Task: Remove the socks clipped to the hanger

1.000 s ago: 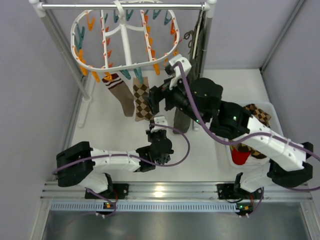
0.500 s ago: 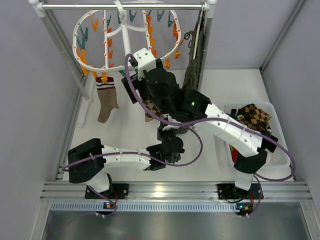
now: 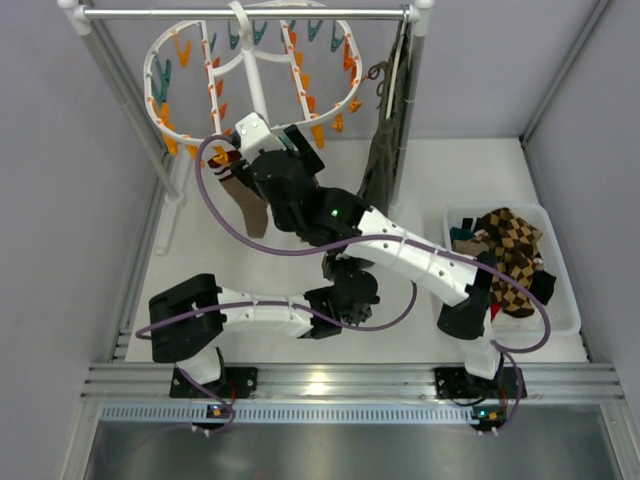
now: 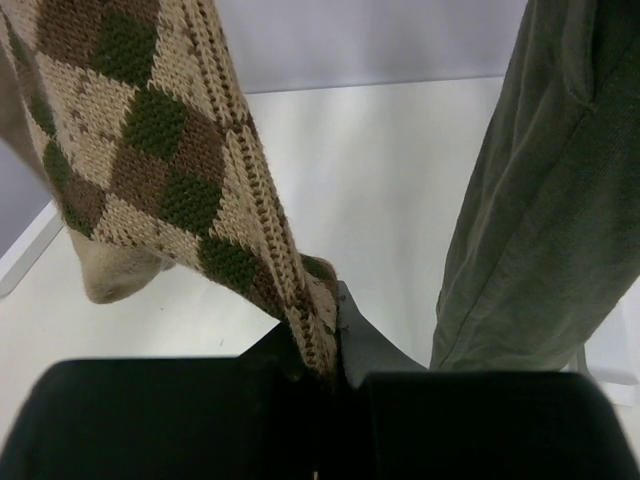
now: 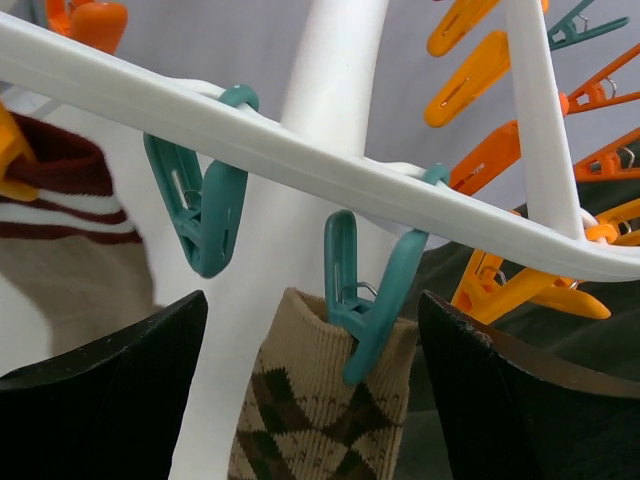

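The white hanger (image 3: 250, 70) hangs from the rail, and its crossbar (image 5: 300, 150) fills the right wrist view. A teal clip (image 5: 370, 310) pins the cuff of an argyle sock (image 5: 320, 410). My right gripper (image 5: 310, 400) is open, with one finger (image 5: 100, 390) on each side of that clip and cuff; from above it (image 3: 243, 150) sits under the hanger's front rim. My left gripper (image 4: 315, 345) is shut on the lower end of the argyle sock (image 4: 150, 150); from above it (image 3: 345, 290) is low under the right arm. A tan sock with striped cuff (image 3: 245, 205) hangs to the left (image 5: 60, 230).
A long olive-grey garment (image 3: 380, 165) hangs at the right post, close to my left gripper (image 4: 540, 200). A white bin (image 3: 560, 320) at the right holds argyle socks (image 3: 510, 240). The metal rail (image 3: 250, 14) and its posts frame the back. Several empty orange and teal clips dangle.
My right arm has swung left and down from beside the hanger to under its front rim. The hanger has swayed. My left gripper has shifted slightly right, still holding the sock.
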Robot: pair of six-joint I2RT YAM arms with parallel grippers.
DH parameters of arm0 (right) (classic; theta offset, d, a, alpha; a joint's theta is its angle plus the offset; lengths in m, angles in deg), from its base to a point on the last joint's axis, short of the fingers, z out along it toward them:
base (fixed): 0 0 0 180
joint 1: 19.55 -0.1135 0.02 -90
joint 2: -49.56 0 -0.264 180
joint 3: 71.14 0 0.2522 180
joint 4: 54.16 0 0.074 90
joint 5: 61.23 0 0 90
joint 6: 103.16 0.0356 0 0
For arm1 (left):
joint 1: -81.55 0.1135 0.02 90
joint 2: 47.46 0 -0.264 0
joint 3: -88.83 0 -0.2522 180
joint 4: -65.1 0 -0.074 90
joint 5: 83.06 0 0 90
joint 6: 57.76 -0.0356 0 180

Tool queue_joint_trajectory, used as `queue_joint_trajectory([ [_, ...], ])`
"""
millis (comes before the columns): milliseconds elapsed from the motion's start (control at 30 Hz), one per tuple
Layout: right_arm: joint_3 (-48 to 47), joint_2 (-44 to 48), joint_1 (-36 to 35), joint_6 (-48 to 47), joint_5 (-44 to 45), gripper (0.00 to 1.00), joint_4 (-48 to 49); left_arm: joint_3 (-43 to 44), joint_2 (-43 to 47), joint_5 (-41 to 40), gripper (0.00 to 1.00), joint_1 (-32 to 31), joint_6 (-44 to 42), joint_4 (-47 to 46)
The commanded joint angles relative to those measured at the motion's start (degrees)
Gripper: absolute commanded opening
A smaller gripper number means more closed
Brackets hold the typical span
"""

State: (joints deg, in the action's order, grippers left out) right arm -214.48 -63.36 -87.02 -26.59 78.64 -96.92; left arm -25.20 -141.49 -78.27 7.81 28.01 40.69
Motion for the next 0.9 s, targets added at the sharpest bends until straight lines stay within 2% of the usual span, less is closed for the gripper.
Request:
queue_joint_trajectory([
  [0,-3.05,-1.51,0.49,-5.89,7.25,0.82,9.56,2.37,-0.27,-2.15,0.00,-0.80,0.10,-2.61],
  [300,-2.87,-3.35,0.58,-10.21,12.97,0.73,17.82,2.46,-1.41,-1.10,0.00,-0.88,0.97,-2.43],
  [367,-2.35,-3.53,0.58,-11.17,13.41,0.65,18.79,2.37,-1.58,-1.01,0.00,-0.88,1.24,-2.43],
  [433,-2.08,-3.79,0.66,-12.23,13.85,0.63,20.72,2.11,-1.67,-0.92,0.00,-0.88,1.77,-2.43],
  [467,-2.08,-3.79,0.75,-13.02,14.03,0.58,21.08,2.02,-1.50,-0.92,0.00,-0.88,2.20,-2.35],
  [567,-1.82,-4.06,0.67,-13.29,14.12,0.50,21.35,1.67,-1.41,-0.84,0.00,-0.88,2.56,-2.34],
  [633,-1.64,-4.23,0.75,-13.29,14.20,0.48,21.26,1.50,-1.23,-0.75,0.00,-0.88,2.82,-2.34],
  [667,-1.47,-4.23,0.75,-13.03,14.29,0.42,21.00,1.58,-1.23,-0.75,0.00,-0.88,2.91,-2.34],
  [733,-1.47,-4.24,0.75,-12.85,14.12,0.35,20.73,1.50,-1.41,-0.66,0.00,-0.88,3.17,-2.34],
  [767,-1.47,-4.23,0.75,-12.67,14.12,0.28,20.64,1.50,-1.41,-0.75,0.00,-0.88,3.26,-2.34],
  [867,-1.29,-3.97,0.75,-11.80,13.59,0.22,19.68,1.23,-1.59,-0.66,0.00,-0.88,3.61,-2.34],
])
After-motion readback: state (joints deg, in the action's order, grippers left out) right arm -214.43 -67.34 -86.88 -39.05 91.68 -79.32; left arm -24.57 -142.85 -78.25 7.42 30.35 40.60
